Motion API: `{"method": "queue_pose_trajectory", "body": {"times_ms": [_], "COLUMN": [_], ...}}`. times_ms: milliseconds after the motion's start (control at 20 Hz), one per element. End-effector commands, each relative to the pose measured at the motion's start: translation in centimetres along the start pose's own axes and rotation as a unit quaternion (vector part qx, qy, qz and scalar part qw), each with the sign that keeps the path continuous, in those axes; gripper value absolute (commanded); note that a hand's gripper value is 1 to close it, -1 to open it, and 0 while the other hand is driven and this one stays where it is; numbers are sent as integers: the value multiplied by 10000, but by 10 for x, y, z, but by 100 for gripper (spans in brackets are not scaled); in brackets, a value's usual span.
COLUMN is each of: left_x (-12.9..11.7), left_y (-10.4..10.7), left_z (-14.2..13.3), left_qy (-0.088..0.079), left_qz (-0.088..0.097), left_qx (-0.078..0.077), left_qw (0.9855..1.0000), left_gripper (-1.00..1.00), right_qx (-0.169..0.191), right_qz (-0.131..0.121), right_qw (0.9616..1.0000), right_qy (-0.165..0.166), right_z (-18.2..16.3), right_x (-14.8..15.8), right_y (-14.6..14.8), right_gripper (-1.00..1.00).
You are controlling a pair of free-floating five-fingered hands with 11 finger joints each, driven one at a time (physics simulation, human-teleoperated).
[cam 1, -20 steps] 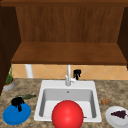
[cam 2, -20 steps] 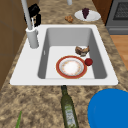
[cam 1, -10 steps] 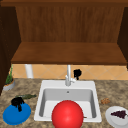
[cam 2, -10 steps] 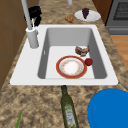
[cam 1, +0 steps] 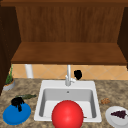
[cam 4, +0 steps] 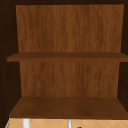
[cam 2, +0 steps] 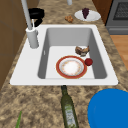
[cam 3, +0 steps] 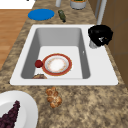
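Faucet (cam 1: 68, 76) just beside right hand (cam 1: 78, 74), fingers curled

Red-rimmed plate (cam 2: 71, 67) in sink (cam 2: 22, 72), green bottle (cam 2: 68, 110), grapes plate (cam 3: 15, 110), pastry (cam 3: 53, 97)

The sink (cam 1: 67, 100) is faced head-on from the front, fairly near. It is viewed lengthwise from both ends, close and steeply downward. The wooden shelves (cam 4: 67, 107) above are faced separately; the faucet (cam 1: 68, 75) is shared.
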Motion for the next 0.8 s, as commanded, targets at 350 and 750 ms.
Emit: {"method": "queue_pose_trajectory", "body": {"times_ms": [350,750], "left_x": [0,0], "left_y": [0,0], "left_z": [0,0], "left_qy": [0,0], "left_qz": [0,0], "left_qx": [0,0], "left_qw": [10000,10000], "left_gripper": [0,0], "right_qx": [-1074,-1648], "right_qz": [-74,-32], "right_qw": [9936,9855], "right_qy": [350,401], "right_z": [31,33], "right_x": [2,2], "right_y": [38,49], "right_gripper": [100,100]}}
